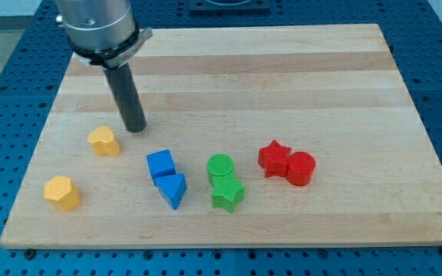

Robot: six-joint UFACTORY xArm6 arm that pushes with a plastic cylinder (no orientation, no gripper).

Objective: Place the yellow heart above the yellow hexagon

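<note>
two blue blocks (166, 177) (touching) sit right of yellow heart (103, 141), beside my tip (135, 128)

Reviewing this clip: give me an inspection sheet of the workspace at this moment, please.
Surface: wooden board on a blue perforated bench.
Job's things: yellow heart lies above and to the right of the yellow hexagon, apart from it.
Clutter: blue cube touching blue triangle; green cylinder touching green star; red star touching red cylinder.
Grippers: none; my tip stands just up and right of the heart, not touching.
Cables: nothing seen.
Surroundings: nothing seen.
</note>
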